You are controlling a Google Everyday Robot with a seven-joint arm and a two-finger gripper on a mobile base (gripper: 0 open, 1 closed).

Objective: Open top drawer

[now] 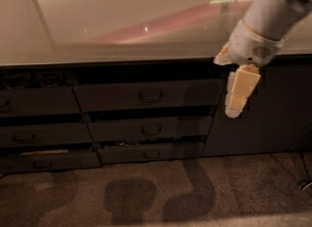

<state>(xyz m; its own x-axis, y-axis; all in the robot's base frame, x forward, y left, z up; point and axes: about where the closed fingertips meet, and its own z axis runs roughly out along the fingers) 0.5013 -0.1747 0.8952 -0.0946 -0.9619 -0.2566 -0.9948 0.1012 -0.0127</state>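
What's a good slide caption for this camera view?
Gripper hangs by the right end of the top drawer, well right of its central handle, below the countertop edge.

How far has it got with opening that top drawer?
Nothing looks done yet: the top drawer looks shut. In hand is the approach: the gripper hangs beside its right end, away from the handle. Grasping the handle and pulling are left.

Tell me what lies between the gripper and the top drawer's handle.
Camera view: only bare top drawer front between the handle and the gripper, which hangs at its right end.
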